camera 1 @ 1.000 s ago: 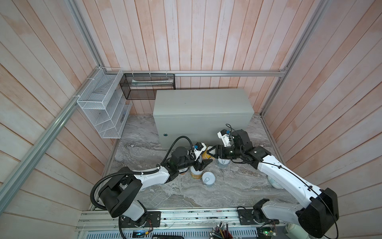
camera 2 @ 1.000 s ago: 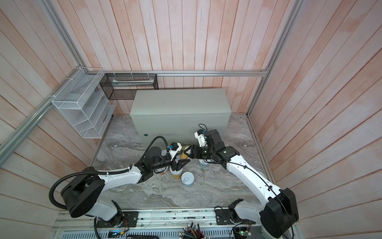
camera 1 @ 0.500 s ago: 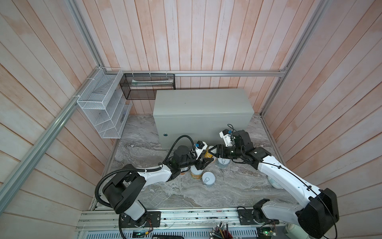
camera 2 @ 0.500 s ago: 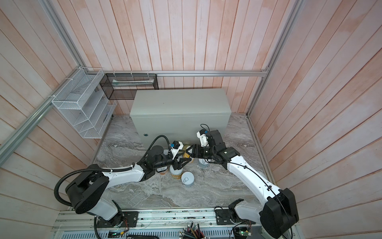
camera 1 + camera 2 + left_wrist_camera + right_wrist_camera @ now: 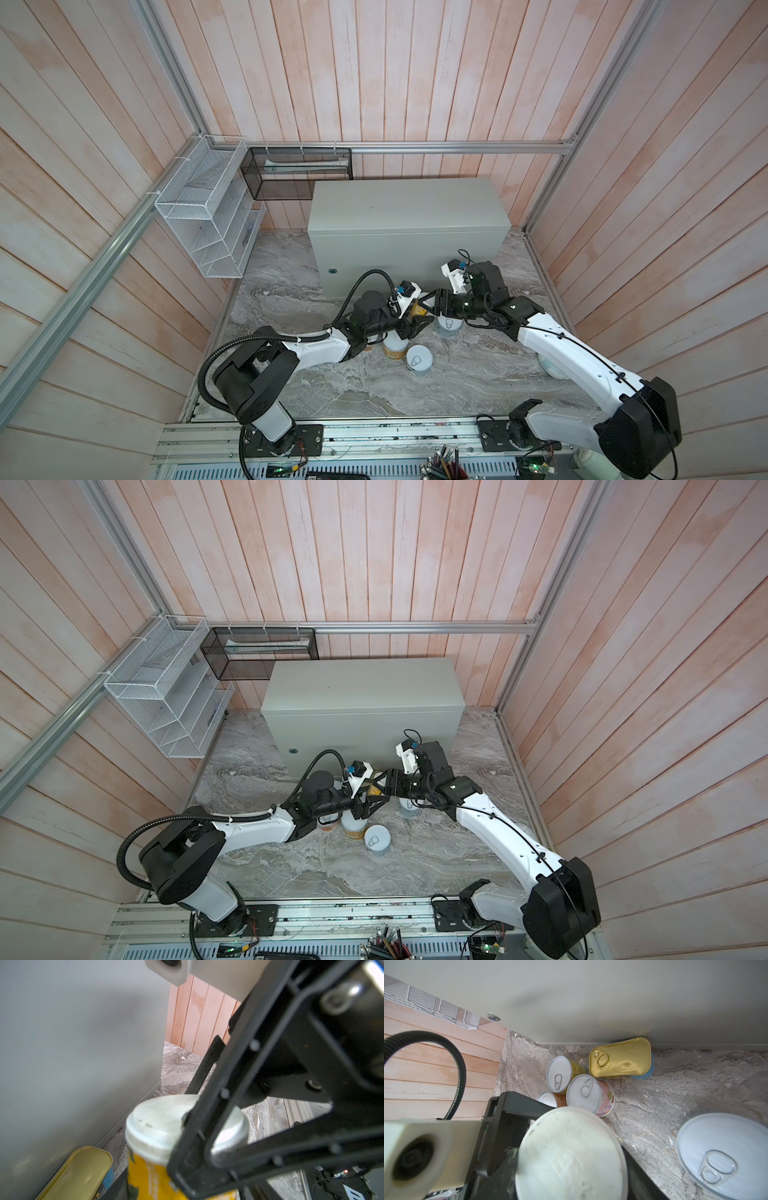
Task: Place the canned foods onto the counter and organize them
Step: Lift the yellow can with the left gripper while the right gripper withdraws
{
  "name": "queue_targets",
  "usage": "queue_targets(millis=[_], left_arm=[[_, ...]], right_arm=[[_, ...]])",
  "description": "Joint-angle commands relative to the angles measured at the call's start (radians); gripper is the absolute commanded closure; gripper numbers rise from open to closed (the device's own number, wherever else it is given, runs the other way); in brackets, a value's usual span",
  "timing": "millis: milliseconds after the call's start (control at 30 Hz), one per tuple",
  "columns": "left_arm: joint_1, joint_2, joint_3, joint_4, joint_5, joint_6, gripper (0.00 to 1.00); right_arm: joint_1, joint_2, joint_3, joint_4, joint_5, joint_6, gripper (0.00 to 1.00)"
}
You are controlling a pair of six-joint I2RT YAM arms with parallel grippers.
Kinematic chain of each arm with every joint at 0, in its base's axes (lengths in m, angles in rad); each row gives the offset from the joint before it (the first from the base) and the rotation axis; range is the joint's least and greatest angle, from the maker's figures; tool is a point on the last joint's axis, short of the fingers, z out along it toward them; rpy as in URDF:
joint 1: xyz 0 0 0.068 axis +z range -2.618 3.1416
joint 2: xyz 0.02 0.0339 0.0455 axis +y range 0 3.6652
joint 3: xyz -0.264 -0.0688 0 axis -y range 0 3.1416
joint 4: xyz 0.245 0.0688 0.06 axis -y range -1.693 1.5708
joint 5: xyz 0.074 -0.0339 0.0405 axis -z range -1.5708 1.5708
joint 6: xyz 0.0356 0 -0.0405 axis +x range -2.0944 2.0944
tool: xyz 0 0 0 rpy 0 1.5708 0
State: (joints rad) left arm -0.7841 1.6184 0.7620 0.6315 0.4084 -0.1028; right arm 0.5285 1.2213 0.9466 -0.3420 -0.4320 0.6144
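Observation:
A yellow-labelled can (image 5: 162,1124) with a whitish top (image 5: 571,1153) hangs in front of the counter (image 5: 409,208), a grey box with a bare flat top. My right gripper (image 5: 430,305) is shut on the can near its top. My left gripper (image 5: 417,326) meets it from the other side, and its jaws are closed round the label. On the marble stand a gold-topped tin (image 5: 623,1059), a pink can (image 5: 584,1093), a yellow-green can (image 5: 559,1073), an orange can (image 5: 548,1099) and pale blue cans (image 5: 419,360) (image 5: 449,326).
A white wire rack (image 5: 208,216) and a black mesh basket (image 5: 297,174) hang on the back left walls. Another yellow-labelled can (image 5: 392,347) stands under my left wrist. The counter's front face with its round lock (image 5: 331,270) is close behind both grippers.
My left gripper has moved right, up to the can that my right gripper holds, and its jaws have closed a little. The right arm has barely moved.

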Motion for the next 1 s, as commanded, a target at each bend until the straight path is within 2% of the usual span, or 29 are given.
queue_targets(millis=[0, 100, 300, 367, 667, 967], left_arm=[[0.003, 0.023, 0.025, 0.02, -0.087, -0.025, 0.47], [0.003, 0.015, 0.034, 0.005, -0.117, -0.037, 0.5], [0.003, -0.034, 0.047, -0.022, -0.118, -0.078, 0.55], [0.002, -0.054, 0.054, -0.042, -0.118, -0.095, 0.6], [0.002, -0.112, 0.095, -0.144, -0.15, -0.132, 0.6], [0.004, -0.161, 0.109, -0.176, -0.152, -0.14, 0.61]], right_arm=[[0.026, -0.023, 0.006, 0.07, -0.139, 0.038, 0.62], [0.026, -0.023, 0.002, 0.066, -0.134, 0.038, 0.62], [0.027, -0.04, -0.011, 0.07, -0.118, 0.038, 0.52], [0.026, -0.05, -0.018, 0.082, -0.117, 0.042, 0.49], [0.023, -0.1, -0.061, 0.135, -0.106, 0.064, 0.34], [0.023, -0.123, -0.078, 0.135, -0.078, 0.031, 0.27]])
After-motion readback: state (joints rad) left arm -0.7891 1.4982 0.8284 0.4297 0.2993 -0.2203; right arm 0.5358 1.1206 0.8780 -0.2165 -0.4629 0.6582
